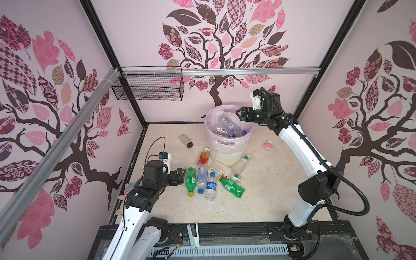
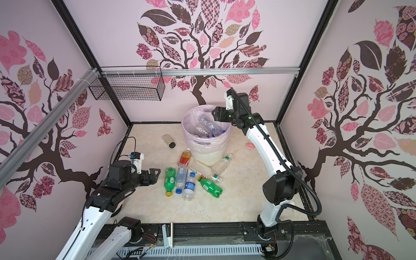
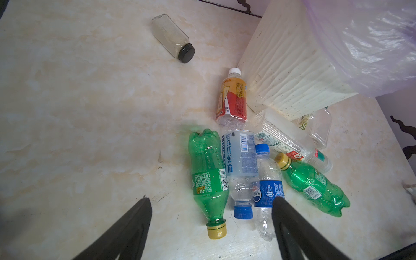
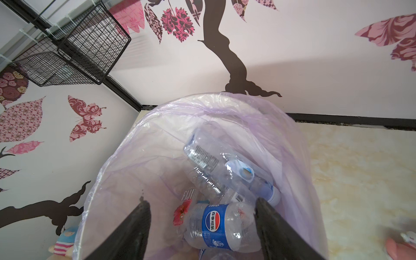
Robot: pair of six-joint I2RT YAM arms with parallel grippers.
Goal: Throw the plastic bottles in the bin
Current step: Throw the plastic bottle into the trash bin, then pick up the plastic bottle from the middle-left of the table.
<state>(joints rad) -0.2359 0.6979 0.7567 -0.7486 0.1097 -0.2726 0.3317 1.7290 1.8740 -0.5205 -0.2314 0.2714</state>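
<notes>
The left gripper (image 1: 181,176) is hanging well above the table (image 3: 90,112), its jaws standing wide and holding nothing. Right beneath its fingertips a green bottle (image 3: 208,177) is lying on its side, yellow cap toward the tool, pressed flank to flank against a pale-labelled clear bottle (image 3: 240,162). Next along are lying a blue-labelled bottle (image 3: 267,191) and a second green bottle (image 3: 315,184). Farther ahead of the tool an orange-red bottle (image 3: 231,99) and two clear bottles (image 3: 286,139) are lying at the foot of the bin (image 1: 227,155).

Farthest off, the right gripper (image 4: 201,200) is hovering over the bin's mouth with its fingers apart and empty. Several dropped bottles (image 4: 216,222) are lying loose in the liner beneath it.

The nearest green bottle looks like the left arm's pick. It is probably best taken across the shoulder, where the two bodies are parting slightly. One finger would be going down on the open side and the other into that gap, not onto the neighbour. The right arm is best lifting straight up first, clear of the liner.
</notes>
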